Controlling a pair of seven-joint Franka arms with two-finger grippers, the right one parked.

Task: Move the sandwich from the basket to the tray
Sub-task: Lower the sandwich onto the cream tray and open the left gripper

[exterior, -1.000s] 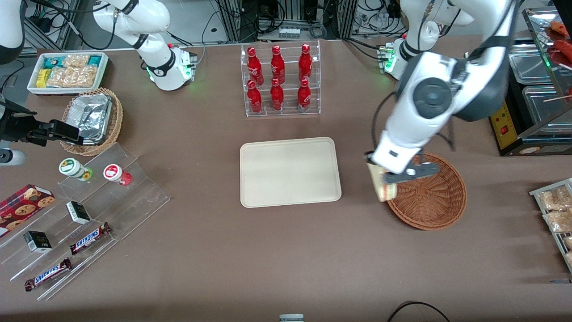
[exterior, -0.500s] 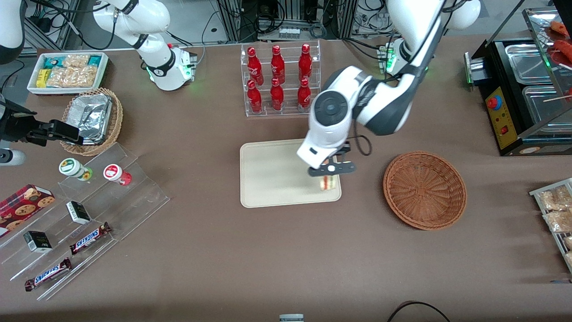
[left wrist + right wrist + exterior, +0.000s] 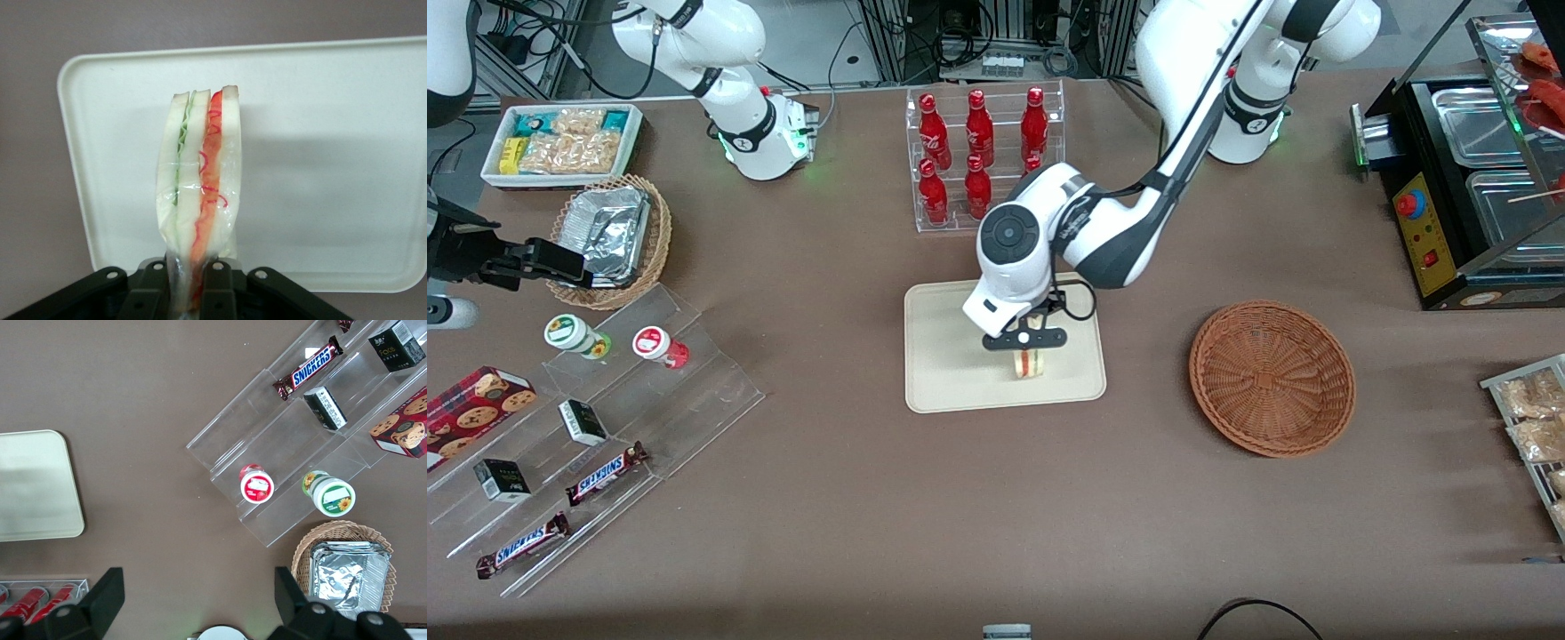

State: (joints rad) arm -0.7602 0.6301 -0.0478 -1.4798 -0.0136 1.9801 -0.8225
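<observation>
Now the hand (image 3: pixel 1025 340) hangs above the tray (image 3: pixel 943 373), clamped on the sandwich (image 3: pixel 198 187).

Pincer (image 3: pixel 189 293) clamped on the wrapped sandwich (image 3: pixel 199 183), held on edge above the tray (image 3: pixel 320 167); green and red fillings visible. Brown worktop (image 3: pixel 30 167) surrounds the tray.

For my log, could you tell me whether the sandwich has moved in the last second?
Yes: held by the gripper, the sandwich went from the basket to above the tray.
</observation>
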